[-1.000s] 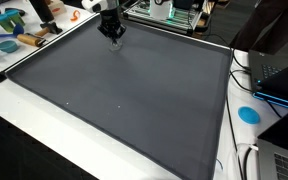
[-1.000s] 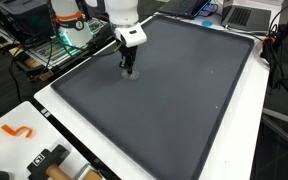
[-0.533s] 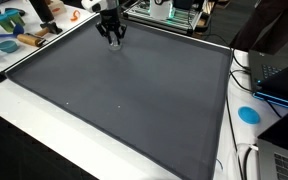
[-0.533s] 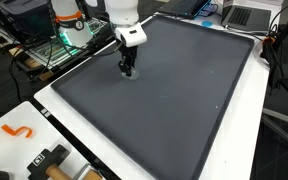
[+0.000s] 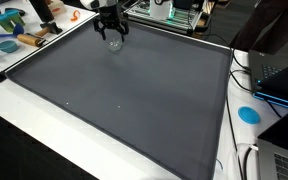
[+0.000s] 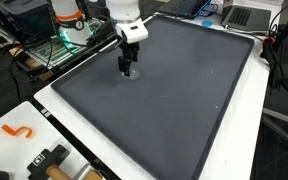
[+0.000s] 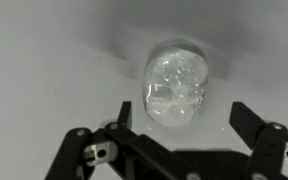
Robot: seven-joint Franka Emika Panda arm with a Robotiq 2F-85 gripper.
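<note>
A wide dark grey mat (image 5: 134,100), matte and finely textured, covers a white table. The gripper (image 7: 183,112) hangs low over it, fingers spread wide and holding nothing. A small clear plastic piece (image 7: 177,85), rounded, crinkled and glossy, lies loose between and just beyond the fingertips. Grasping it would likely call for lowering the fingers around it and squeezing gently.

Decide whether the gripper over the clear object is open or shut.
Open: in the wrist view the gripper's fingers stand wide apart, and the clear object lies unclamped on the mat between their tips.

A white table (image 5: 29,110) carries a dark grey mat (image 5: 134,95) — on it lies one clear crumpled plastic piece (image 7: 176,88).
</note>
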